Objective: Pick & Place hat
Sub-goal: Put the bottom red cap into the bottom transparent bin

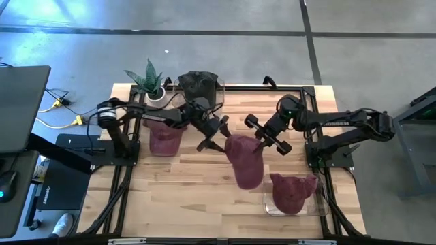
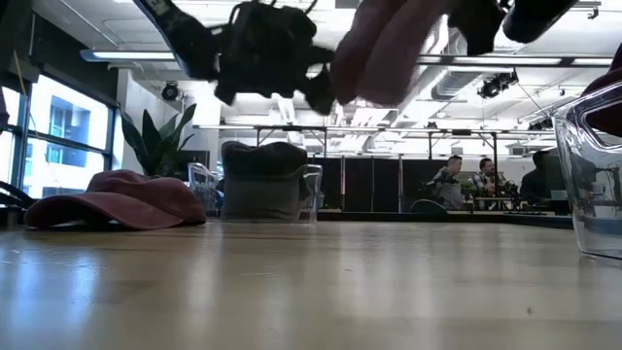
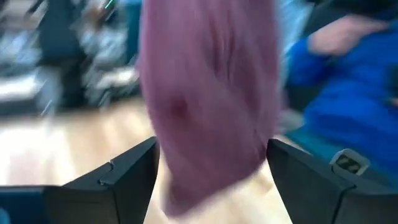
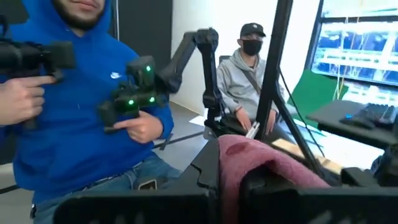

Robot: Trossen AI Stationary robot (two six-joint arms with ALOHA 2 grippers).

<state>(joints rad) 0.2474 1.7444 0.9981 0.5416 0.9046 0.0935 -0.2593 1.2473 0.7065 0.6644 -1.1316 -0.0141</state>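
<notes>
A maroon hat [image 1: 245,163] hangs in the air over the middle of the table, held by my right gripper [image 1: 262,141], which is shut on it. In the low view the hat [image 2: 389,49] is well clear of the tabletop. My left gripper [image 1: 214,134] is open just left of the hat, and in its wrist view its fingers [image 3: 118,180] stand on either side of the blurred hat [image 3: 208,106]. A second maroon hat [image 1: 163,139] lies flat on the table at the left. A third [image 1: 291,192] sits in a clear bin at the front right. My right gripper pinches a fold of the hat's cloth [image 4: 249,158] between its two fingers, at the hat's upper end [image 1: 253,144]. The hat hangs below the fingers, lifted clear of the table. My left gripper stands open around the hat; I cannot tell whether it touches it.
A clear bin holding a dark hat [image 1: 198,85] and a potted plant [image 1: 150,82] stand at the far edge. The clear bin [image 1: 269,204] is at the front right. People sit beyond the table, one in a blue hoodie [image 4: 81,118] holding controllers.
</notes>
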